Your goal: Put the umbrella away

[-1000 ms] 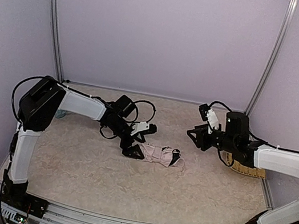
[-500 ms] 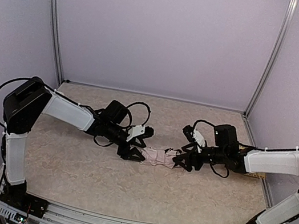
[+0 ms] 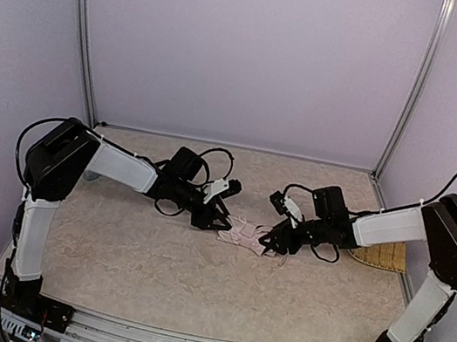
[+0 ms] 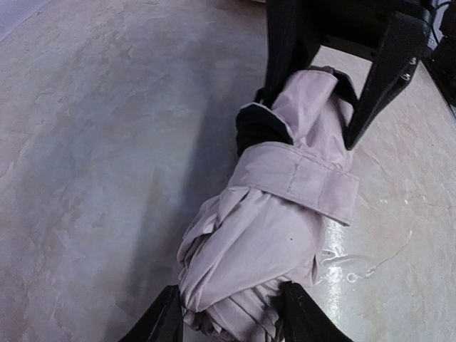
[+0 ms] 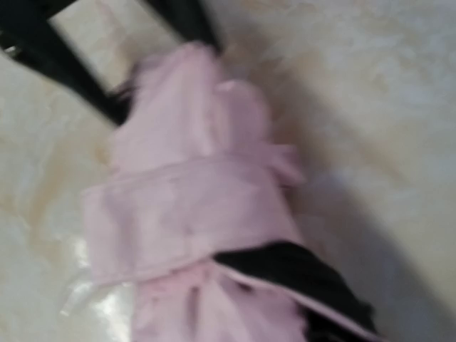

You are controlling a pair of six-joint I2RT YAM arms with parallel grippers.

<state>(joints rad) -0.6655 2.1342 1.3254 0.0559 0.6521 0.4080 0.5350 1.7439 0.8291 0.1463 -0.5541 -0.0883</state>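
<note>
Closed partway at the left gripper [image 4: 228, 319], fingers pressed into both sides of the near end of a pale pink fabric folding umbrella [image 4: 281, 235], rolled into a lumpy bundle low over the beige mottled tabletop [image 3: 150, 264].

Just ahead of those fingertips, a flat pink strap [image 4: 303, 182] wrapped round the bundle's waist, with black lining bulging beside it.

Further ahead, the right gripper [image 4: 313, 107] astride the other end, about half open. Hard to tell whether clamped or merely touching (own wrist view too blurred to help).

Judged light and soft, with loose cloth likely to slide and crumple over whatever frame lies inside. Better pinched over the strapped waist or at the firmer ends than by a stray fold.

Well beyond the right gripper, on its outer side, a woven straw mat [image 3: 380, 255] lying flat, well apart from the bundle. Nothing between the two grippers but the umbrella itself, so the main obstruction for each set of fingers looks to be the other.
</note>
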